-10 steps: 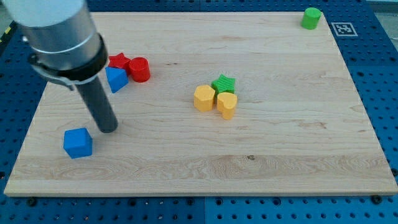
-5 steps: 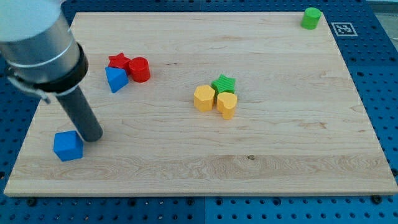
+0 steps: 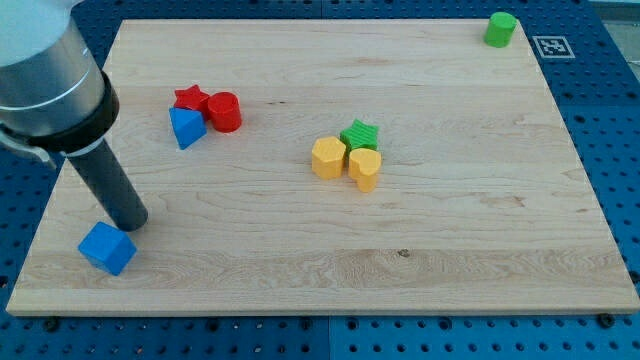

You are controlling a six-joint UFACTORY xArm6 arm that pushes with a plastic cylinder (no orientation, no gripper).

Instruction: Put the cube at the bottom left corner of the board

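The blue cube lies on the wooden board near its bottom left corner, turned so one corner points down. My tip rests on the board just above and to the right of the cube, touching or almost touching its upper right side. The dark rod rises up and to the left to the grey arm body at the view's top left.
A red star, a red cylinder and a blue triangular block cluster at upper left. An orange hexagon, an orange heart-like block and a green star sit mid-board. A green cylinder stands at top right.
My tip has moved left and slightly down. The blue cube has slid left and down toward the bottom left corner and has rotated.
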